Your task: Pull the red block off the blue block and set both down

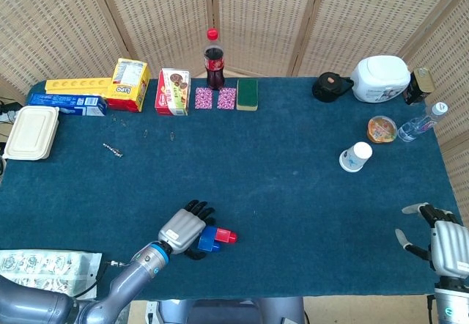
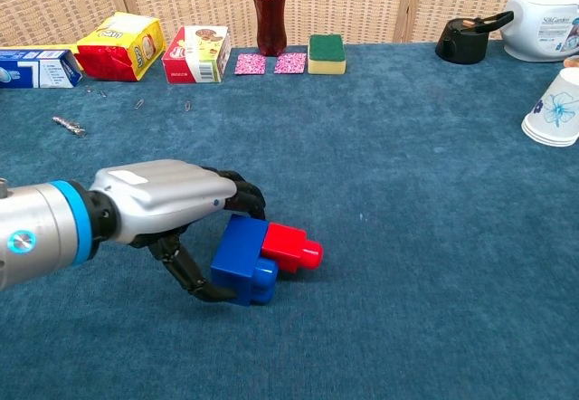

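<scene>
The robot's left hand (image 2: 172, 205) closes around the blue block (image 2: 241, 260) near the front edge of the blue-clothed table (image 1: 293, 192), thumb hooked against the block's near face and fingers (image 2: 242, 194) draped over its far top edge; whether the grip is firm yet cannot be told. The red block (image 2: 291, 245) is plugged into the blue one's right side, and the joined pair lies tipped over on the cloth, studs pointing right. The right hand (image 1: 448, 245) waits well apart at the table's right front corner, fingers spread and holding nothing.

Both pieces look like hard, light, smooth plastic toy bricks, so they should neither bend nor break, though they may slide on the cloth or slip from hard fingertips. The joint is probably a friction fit that calls for a straight pull along the stud axis. The best hold looks to be across the blue block's flat opposing faces for the left hand, with the right taking the red block by its flat sides, clear of the rounded stud at its end.

Along the back sit a cola bottle (image 1: 213, 59), snack boxes (image 1: 173, 91), a sponge (image 1: 247, 94) and a paper cup (image 1: 356, 156), all far from the work.
</scene>
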